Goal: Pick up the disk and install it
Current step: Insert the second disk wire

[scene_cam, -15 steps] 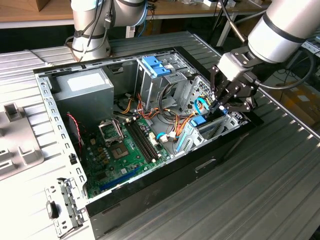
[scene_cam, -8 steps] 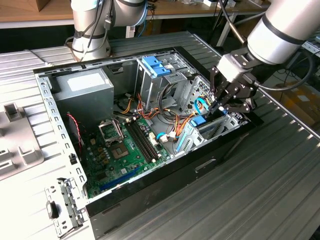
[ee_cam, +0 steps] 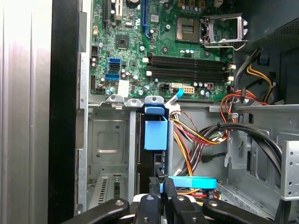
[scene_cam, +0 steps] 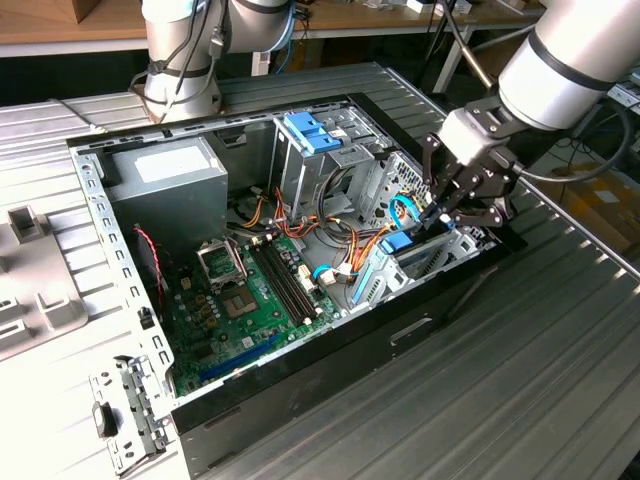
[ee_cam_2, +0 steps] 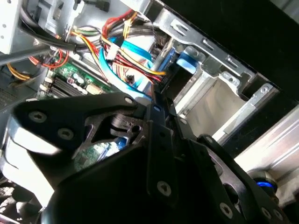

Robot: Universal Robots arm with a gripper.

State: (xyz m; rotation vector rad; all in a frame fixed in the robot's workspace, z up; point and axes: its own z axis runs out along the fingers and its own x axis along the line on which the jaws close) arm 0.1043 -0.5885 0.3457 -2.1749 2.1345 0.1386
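One disk (ee_cam: 155, 133), one gripper (scene_cam: 452, 210)

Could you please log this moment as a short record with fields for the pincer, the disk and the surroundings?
pincer: down inside the open computer case, at the drive bay
disk: standing on edge in the metal bay, blue end tab facing the motherboard
contact: pincer fingers close together at the disk's edge
nearby: motherboard, coloured cables

light: bright, uneven | glare: ribbed metal table (scene_cam: 560, 330) | blur: near pincer (ee_cam_2: 156, 105), second wrist view
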